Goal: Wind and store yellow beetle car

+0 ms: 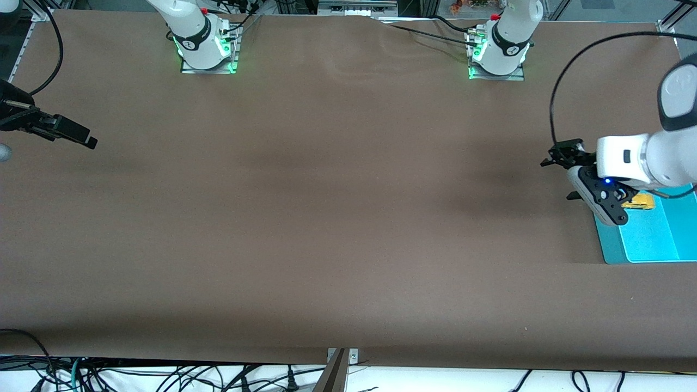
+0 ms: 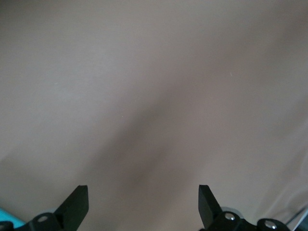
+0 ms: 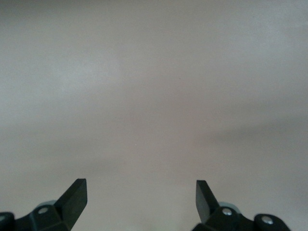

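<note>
The yellow beetle car [image 1: 641,203] lies inside the cyan bin [image 1: 650,242] at the left arm's end of the table, partly hidden by the left hand. My left gripper [image 1: 561,178] hangs over the bin's edge and the bare table beside it. It is open and holds nothing. In the left wrist view the left gripper [image 2: 143,192] shows only brown table between its fingers, with a corner of the cyan bin [image 2: 6,219] at the frame's edge. My right gripper [image 1: 81,136] waits over the right arm's end of the table, open and empty [image 3: 140,190].
The brown table [image 1: 337,218] carries the two arm bases [image 1: 207,49] [image 1: 498,54] along the edge farthest from the front camera. Cables hang past the table edge nearest that camera.
</note>
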Controlling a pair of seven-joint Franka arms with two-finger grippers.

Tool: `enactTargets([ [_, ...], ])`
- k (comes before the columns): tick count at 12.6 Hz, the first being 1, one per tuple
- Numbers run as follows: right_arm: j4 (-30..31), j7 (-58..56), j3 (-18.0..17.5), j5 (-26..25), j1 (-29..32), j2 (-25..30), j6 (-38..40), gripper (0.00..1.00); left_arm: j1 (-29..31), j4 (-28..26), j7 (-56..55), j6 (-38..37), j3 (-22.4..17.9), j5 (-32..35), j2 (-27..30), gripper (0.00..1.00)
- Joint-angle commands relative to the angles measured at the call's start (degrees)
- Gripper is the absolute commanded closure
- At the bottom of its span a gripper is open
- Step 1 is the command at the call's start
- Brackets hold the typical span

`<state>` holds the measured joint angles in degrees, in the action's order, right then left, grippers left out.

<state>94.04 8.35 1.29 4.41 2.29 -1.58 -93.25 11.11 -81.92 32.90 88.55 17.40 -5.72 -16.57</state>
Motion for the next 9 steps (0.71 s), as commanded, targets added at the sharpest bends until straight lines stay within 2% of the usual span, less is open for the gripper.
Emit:
enactTargets([
  [1,-0.96,-0.17,-0.59,0.52,0.7,-0.18,0.79,0.0,-6.33,-0.44,-18.32,-1.01,-6.46,2.56,5.14,0.0],
  [3,-0.96,-0.17,-0.5,0.52,0.79,-0.18,0.87,0.0,-12.05,-1.05,-27.68,-1.89,-14.46,2.21,7.42,0.0],
  [7,-0.96,-0.08,-0.59,-0.01,0.7,0.08,0.79,0.0,-13.3,0.09,-28.06,-5.93,-16.43,4.4,9.88,0.0],
  [9,-0.52,-0.08,-0.59,-0.54,0.79,0.52,0.78,0.0,-13.3,-0.17,-27.45,-5.85,-18.97,4.14,11.56,0.0],
])
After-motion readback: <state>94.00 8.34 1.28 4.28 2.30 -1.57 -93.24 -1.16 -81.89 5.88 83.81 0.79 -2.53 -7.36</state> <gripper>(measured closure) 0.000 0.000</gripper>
